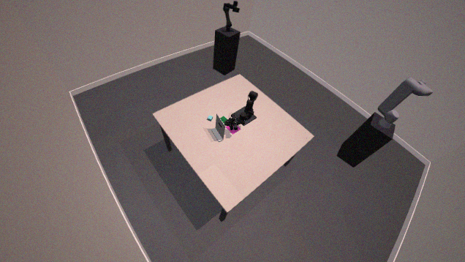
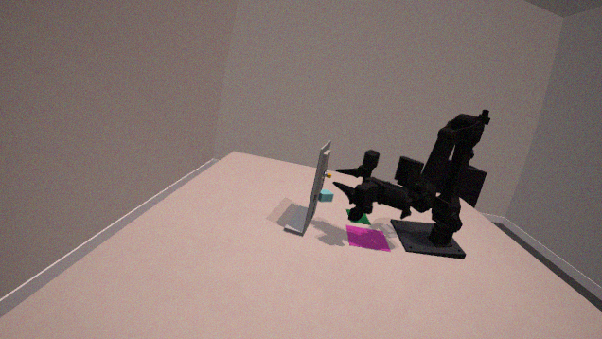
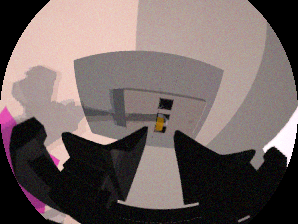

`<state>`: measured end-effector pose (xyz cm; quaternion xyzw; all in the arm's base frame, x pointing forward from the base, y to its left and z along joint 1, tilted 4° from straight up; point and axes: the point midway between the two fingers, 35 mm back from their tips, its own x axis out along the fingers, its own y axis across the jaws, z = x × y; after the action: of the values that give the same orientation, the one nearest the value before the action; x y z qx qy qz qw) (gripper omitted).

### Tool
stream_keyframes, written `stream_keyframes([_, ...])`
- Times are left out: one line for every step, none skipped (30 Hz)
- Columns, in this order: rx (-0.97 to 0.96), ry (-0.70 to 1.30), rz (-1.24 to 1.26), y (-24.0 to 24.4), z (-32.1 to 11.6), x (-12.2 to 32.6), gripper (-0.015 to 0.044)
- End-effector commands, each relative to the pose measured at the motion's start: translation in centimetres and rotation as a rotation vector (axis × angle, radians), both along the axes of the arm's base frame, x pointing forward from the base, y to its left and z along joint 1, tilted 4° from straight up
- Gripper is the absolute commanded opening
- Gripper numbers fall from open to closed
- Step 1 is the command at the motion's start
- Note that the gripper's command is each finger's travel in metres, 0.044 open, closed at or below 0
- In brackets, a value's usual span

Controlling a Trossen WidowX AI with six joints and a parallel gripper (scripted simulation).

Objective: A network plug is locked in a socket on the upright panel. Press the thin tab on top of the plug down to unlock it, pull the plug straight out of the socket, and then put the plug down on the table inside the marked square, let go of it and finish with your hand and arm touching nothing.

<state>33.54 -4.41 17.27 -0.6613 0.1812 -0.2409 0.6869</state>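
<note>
The upright grey panel (image 1: 220, 127) (image 2: 316, 191) (image 3: 145, 67) stands on the table. The plug sits at the panel's socket column, its yellow tab (image 2: 328, 175) (image 3: 159, 123) sticking out on the robot's side; its body is too small to make out clearly. My gripper (image 2: 334, 177) (image 3: 161, 132) is partly open and empty. It points at the panel, its fingertips a short gap in front of the plug, one above the other in the exterior view. A magenta square (image 1: 234, 131) (image 2: 368, 238) and a green patch (image 1: 223, 119) (image 2: 361, 219) lie on the table below the gripper.
A cyan block (image 1: 210, 118) (image 2: 327, 196) lies on the table beyond the panel's far side edge. The panel has a flat foot (image 2: 294, 230) behind it. The arm's dark base plate (image 2: 416, 243) is on the robot side. Two other arms stand on pedestals off the table.
</note>
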Motion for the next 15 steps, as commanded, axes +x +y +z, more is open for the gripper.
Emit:
stream_keyframes([0.002, -0.001, 0.004, -0.2, 0.1, 0.7, 0.0156])
stream_keyframes([0.002, -0.002, 0.004, -0.3, 0.1, 0.9, 0.0156])
stream_keyframes([0.001, -0.002, 0.004, -0.3, 0.1, 1.0, 0.0156])
stream_keyframes([0.001, -0.002, 0.004, -0.4, 0.1, 1.2, 0.0156])
stream_keyframes([0.001, -0.002, 0.004, -0.5, 0.1, 1.3, 0.0156])
stream_keyframes([0.0, -0.002, 0.004, -0.5, 0.1, 1.5, 0.0156])
stream_keyframes([0.0, -0.002, 0.005, -0.6, 0.1, 1.6, 0.0156])
stream_keyframes([0.0, -0.002, 0.005, -0.7, 0.2, 1.7, 0.0156])
stream_keyframes([-0.001, -0.002, 0.005, -0.7, 0.2, 1.9, 0.0156])
stream_keyframes([-0.001, -0.002, 0.005, -0.8, 0.2, 2.0, 0.0156])
stream_keyframes([-0.001, -0.003, 0.005, -0.8, 0.2, 2.1, 0.0156])
stream_keyframes([-0.001, -0.003, 0.005, -0.8, 0.2, 2.1, 0.0156])
stream_keyframes([-0.001, -0.003, 0.005, -0.8, 0.2, 2.1, 0.013])
stream_keyframes([-0.001, -0.003, 0.005, -0.8, 0.2, 2.1, 0.0104])
stream_keyframes([-0.001, -0.003, 0.005, -0.8, 0.2, 2.1, 0.0097])
